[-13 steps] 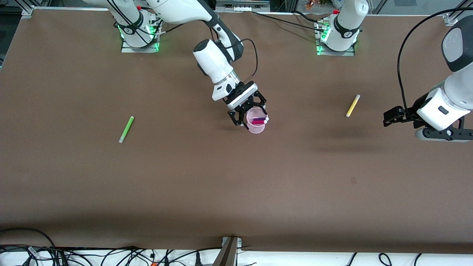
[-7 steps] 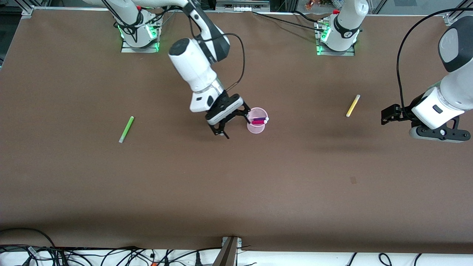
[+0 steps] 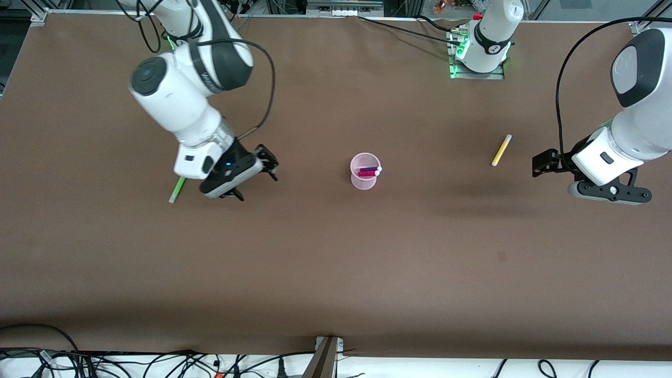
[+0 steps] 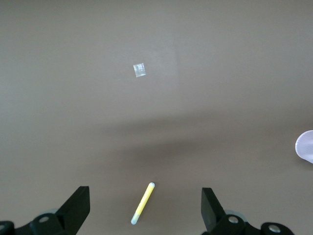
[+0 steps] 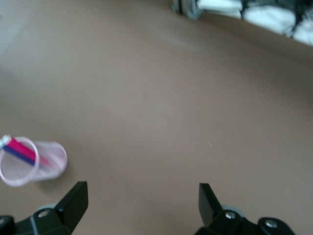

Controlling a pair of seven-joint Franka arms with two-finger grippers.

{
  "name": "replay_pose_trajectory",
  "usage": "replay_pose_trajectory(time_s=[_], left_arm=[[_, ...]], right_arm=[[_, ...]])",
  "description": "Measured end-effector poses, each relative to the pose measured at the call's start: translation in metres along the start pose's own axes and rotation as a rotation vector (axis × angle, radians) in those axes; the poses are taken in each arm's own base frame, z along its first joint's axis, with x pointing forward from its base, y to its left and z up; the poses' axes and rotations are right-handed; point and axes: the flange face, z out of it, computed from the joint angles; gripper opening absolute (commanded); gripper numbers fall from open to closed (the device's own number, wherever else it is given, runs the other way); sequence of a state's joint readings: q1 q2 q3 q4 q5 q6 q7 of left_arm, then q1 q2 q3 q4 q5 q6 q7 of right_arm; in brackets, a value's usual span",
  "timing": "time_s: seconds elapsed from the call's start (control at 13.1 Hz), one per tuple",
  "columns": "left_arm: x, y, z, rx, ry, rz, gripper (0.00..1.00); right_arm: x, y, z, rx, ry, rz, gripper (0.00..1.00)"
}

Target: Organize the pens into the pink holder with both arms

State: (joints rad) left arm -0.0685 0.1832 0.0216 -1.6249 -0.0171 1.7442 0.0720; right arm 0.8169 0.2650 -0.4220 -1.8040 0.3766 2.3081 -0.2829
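Right gripper (image 3: 254, 176), fingers wide and empty, hangs just beside the green pen (image 3: 179, 186), which lies slantwise. Left gripper (image 4: 145, 215), wide too, waits near the yellow pen (image 3: 501, 149). Cup (image 3: 365, 170) holds two.

A matte brown cover (image 3: 336, 262) spreads over the whole table, plain and smooth. Below the right gripper (image 3: 253, 182) it shows only a faint dark shadow. Beneath the left gripper (image 3: 609, 193) a broad soft shadow (image 3: 488, 202) lies on the cover, reaching toward the table's middle. A small dark square patch (image 3: 502, 256) marks the cover close to that shadow; the left wrist view shows a small pale square mark (image 4: 139, 70).

Silver aluminium frame rails (image 3: 39, 16) run along the table's edge where the bases stand, and green lamps (image 3: 455, 52) glow there. At the edge nearest the front camera sits a grey metal bracket (image 3: 326, 357) on a white strip – tangled black cables (image 3: 157, 365) trail along it.
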Motion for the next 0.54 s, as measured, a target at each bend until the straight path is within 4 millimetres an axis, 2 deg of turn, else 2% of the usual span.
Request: replay_pose_trajectory(time_s=[0.31,0.54], left_arm=[[0.000,0.001,0.000,-0.016,0.001,-0.003,1.00],[0.000,0.002,0.000,-0.017,0.000,-0.003,1.00]], right_arm=[[-0.033,0.070,-0.033,0.032,-0.189,0.110,1.00],[-0.055,0.111,-0.077,-0.029,-0.282,0.113,1.00]])
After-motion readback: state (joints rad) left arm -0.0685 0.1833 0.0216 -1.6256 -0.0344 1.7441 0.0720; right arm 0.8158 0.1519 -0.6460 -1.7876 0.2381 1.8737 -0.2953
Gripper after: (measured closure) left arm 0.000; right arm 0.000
